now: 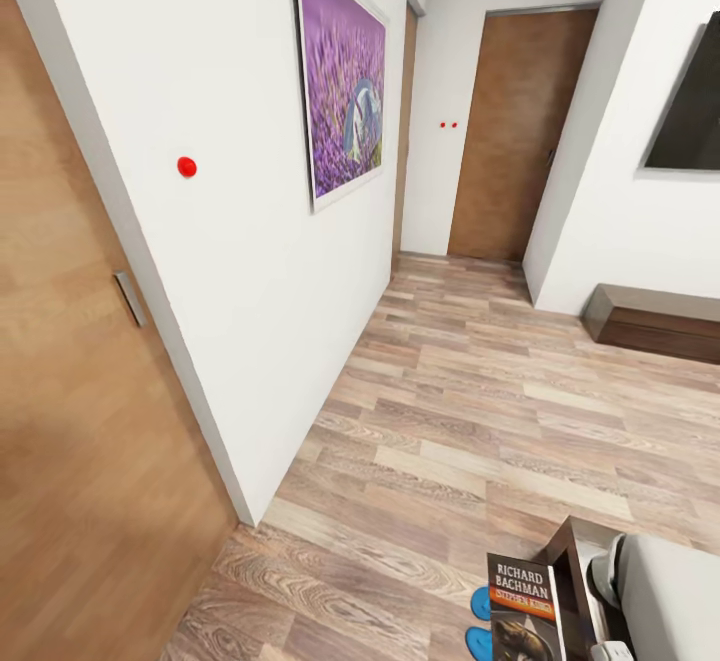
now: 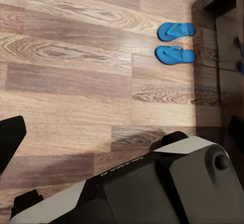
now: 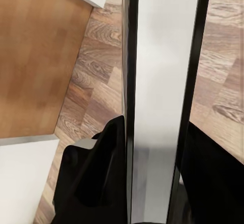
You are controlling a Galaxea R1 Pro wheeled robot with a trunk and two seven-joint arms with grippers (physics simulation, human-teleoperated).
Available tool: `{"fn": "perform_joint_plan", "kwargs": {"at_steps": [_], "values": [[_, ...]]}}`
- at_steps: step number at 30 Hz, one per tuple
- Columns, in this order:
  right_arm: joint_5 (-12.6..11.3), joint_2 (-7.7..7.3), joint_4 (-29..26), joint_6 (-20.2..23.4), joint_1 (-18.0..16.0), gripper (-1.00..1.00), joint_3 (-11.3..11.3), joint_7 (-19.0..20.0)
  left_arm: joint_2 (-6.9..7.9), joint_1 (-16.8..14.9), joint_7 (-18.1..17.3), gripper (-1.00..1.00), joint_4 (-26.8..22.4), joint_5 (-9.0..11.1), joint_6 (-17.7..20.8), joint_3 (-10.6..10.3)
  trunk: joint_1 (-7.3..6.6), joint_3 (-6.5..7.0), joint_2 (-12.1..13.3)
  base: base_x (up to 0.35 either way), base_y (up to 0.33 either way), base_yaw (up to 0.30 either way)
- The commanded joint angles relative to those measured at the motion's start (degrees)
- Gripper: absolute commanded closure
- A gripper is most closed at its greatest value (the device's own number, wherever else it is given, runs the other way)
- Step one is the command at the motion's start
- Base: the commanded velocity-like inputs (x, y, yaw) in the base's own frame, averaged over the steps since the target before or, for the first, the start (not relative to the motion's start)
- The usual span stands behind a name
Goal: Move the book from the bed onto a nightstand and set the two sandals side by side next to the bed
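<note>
Head view runs, from left to right, past a wooden door (image 1: 70,411) close by me, a white wall (image 1: 250,271) with a red dot (image 1: 187,167), the purple lavender picture (image 1: 345,76), a second wooden door (image 1: 515,131) at the far end of the plank floor (image 1: 470,411), and a dark screen (image 1: 690,101) above a low dark-brown cabinet (image 1: 655,321). Down at the bottom edge the two blue sandals (image 1: 481,621) lie on the floor side by side, and just right of them stands the book (image 1: 524,611), black cover upright with its white and orange lettering facing me, in front of my right arm. My left wrist view looks down on the same sandals (image 2: 176,43) lying parallel beside a dark wooden edge (image 2: 218,0); my left gripper's fingers (image 2: 11,137) stand wide apart at the picture's sides, holding nothing. My right wrist view shows the book (image 3: 162,97) edge-on, pinched between my right gripper's black fingers (image 3: 99,178).
</note>
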Motion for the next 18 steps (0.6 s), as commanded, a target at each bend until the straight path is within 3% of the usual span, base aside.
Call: {"fn": "perform_joint_plan", "kwargs": {"at_steps": [1, 18], "values": [[-0.55, -0.02, 0.02, 0.12, -0.03, 1.0, 0.46, 0.24, -0.01, -0.04, 0.0, -1.0, 0.18, -0.12, -1.2, -0.16, 0.02, 0.0, -0.09, 0.0, 0.0, 0.0], [-0.47, 0.44, 0.02, -0.06, -0.03, 1.0, 0.46, -0.28, -0.39, 0.05, 0.0, -1.0, 1.39, 0.27, -3.3, -0.26, 0.02, 1.55, -0.09, 0.0, 0.0, 0.0]]}}
